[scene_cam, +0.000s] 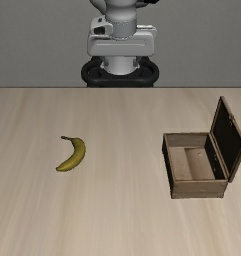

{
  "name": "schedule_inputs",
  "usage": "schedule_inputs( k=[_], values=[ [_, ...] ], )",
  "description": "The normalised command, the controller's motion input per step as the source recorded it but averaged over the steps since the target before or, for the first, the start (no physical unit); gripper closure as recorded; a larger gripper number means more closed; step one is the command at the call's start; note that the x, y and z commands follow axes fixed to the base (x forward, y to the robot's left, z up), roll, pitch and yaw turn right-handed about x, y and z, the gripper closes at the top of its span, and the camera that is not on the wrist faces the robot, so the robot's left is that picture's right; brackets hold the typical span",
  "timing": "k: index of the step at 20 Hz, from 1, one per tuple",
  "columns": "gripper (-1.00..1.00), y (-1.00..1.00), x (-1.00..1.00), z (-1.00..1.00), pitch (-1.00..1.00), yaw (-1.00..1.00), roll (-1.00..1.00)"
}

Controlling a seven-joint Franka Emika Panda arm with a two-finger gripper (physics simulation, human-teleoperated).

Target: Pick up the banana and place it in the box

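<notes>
Matt pale-wood table [112,120], dk wood box [200,190].

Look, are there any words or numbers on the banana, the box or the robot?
None: no word, number or sign can be read.
The banana is plain yellow, the box and its open lid plain brown, the robot plain white and black, the table only wood grain.

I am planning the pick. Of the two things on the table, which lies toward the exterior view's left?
The yellow banana; the brown box, its lid raised, stands toward the exterior view's right.
</notes>
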Motion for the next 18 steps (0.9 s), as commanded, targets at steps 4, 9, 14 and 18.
schedule_inputs(
  k=[4, 9, 14, 18],
  values=[
    [-1.00, -1.00, 0.00, 0.00, 0.00, 0.00, 0.00],
    [-1.00, -1.00, 0.00, 0.00, 0.00, 0.00, 0.00],
    [-1.00, -0.40, 0.60, 0.00, 0.00, 0.00, 0.00],
    [-1.00, 0.00, 1.00, 0.00, 0.00, 0.00, 0.00]
  ],
)
